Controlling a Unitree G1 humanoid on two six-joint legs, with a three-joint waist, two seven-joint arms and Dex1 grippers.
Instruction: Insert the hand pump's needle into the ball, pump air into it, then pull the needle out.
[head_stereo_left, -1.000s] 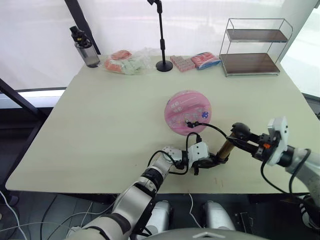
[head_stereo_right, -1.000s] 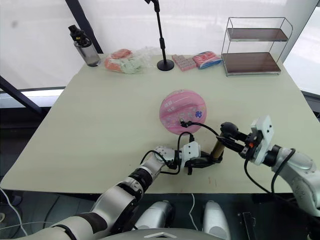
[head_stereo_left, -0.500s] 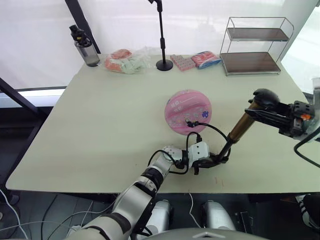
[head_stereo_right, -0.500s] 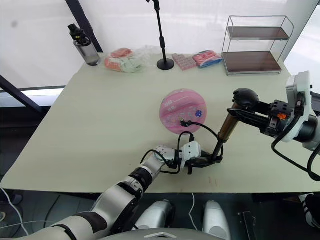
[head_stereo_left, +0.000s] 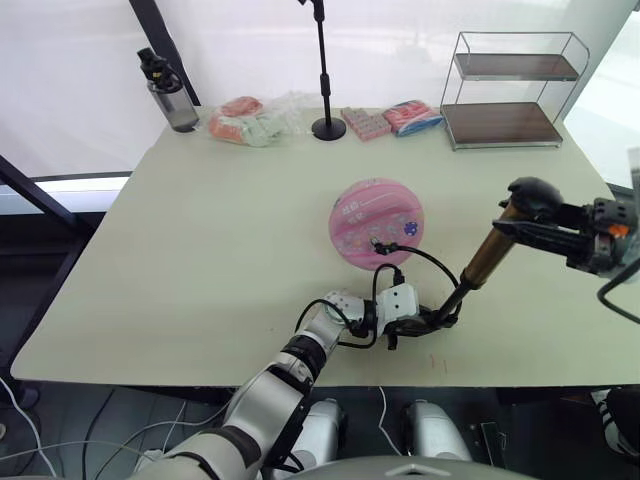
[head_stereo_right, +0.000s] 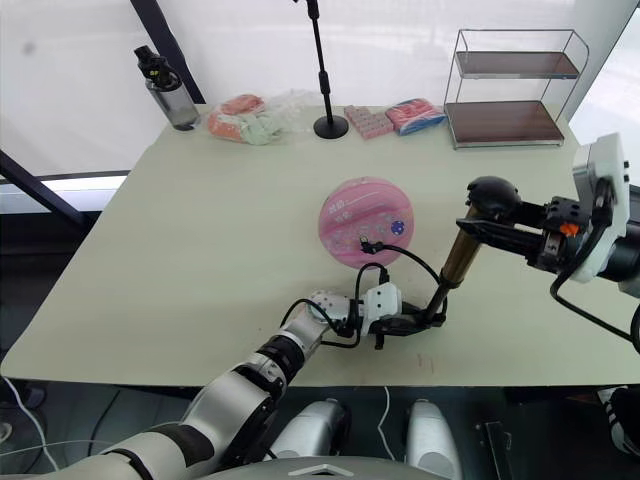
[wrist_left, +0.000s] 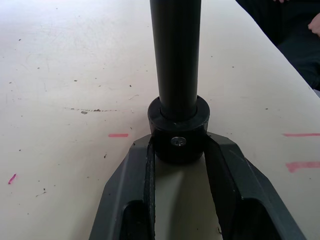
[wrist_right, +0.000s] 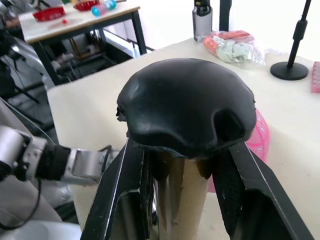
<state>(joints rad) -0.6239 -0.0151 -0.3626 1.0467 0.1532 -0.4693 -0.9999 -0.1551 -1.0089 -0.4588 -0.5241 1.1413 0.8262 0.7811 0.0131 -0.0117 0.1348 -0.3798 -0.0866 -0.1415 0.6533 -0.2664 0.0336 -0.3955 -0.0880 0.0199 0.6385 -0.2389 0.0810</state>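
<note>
A big pale table (head_stereo_left: 200, 250) holds everything. The pink ball (head_stereo_left: 376, 224) sits on it, just past the left claw (head_stereo_left: 432, 321), which rests low near the front edge. Far beyond the claw, along the back edge, stand a bottle (head_stereo_left: 170, 95), some bags (head_stereo_left: 255, 122), a black stand (head_stereo_left: 326, 70) and a wire shelf (head_stereo_left: 505, 90).

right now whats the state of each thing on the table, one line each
hand pump: extended, tilted, base on the table
ball: resting on the table, hose attached at its valve
hose: looped from pump base to ball
left tool: shut on the pump's base cap
right tool: shut on the pump just under the knob
water bottle: upright, capped
wire shelf: upright
</note>
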